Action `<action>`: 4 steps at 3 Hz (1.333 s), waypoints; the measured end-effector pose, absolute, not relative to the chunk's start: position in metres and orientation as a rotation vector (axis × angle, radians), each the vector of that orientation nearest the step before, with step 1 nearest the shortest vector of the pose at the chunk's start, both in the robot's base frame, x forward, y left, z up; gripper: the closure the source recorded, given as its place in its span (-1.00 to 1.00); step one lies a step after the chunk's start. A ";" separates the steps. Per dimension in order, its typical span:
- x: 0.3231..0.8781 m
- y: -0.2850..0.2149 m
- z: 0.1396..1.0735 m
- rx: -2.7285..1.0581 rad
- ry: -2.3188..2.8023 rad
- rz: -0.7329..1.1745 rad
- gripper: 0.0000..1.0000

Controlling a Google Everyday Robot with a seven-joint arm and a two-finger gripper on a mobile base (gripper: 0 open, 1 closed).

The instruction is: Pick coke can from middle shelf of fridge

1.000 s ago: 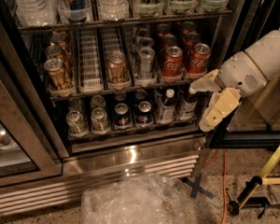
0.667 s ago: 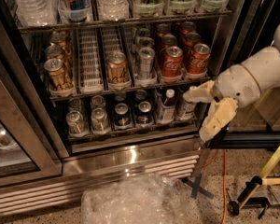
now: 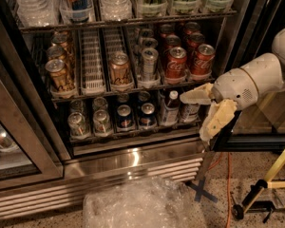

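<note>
Plastic sheeting (image 3: 137,205), clear and crumpled, is logged nearest, on the floor before the stainless base of the fridge (image 3: 133,159).

Gripper (image 3: 194,118): held at the right of the open cabinet, fingers spread apart, nothing pinched. Over the last second it is seen kept at the right end of the lower shelf (image 3: 128,131). No can is touched. The approach is therefore judged still under way.

Lower shelf: dark cans and small bottles, packed upright.

Middle shelf, left to right:
- gold-tan cans (image 3: 59,75) in the outer lane
- white ribbed lanes (image 3: 92,61), one seen bare throughout, the other only behind its front can
- one further gold-tan can
- silver cans (image 3: 148,63)
- two lanes of red cans

The coke can (image 3: 175,63) is found upright at the front lip, a twin just beside it on the right, more ranked behind.

Upper shelf (image 3: 128,20): clear tubs and bottles, farthest up.
</note>
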State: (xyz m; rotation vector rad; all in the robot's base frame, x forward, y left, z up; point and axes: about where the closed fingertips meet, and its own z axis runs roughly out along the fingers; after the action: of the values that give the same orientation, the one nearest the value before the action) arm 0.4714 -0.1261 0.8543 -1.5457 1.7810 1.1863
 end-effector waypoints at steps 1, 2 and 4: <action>0.456 -0.114 0.840 -1.528 1.653 1.253 -1.00; 0.438 -0.101 0.825 -1.538 1.546 1.308 -1.00; 0.427 -0.095 0.816 -1.544 1.483 1.337 -1.00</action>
State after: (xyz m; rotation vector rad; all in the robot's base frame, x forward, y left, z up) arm 0.4273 -0.0948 0.8159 -1.5438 1.4834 1.3367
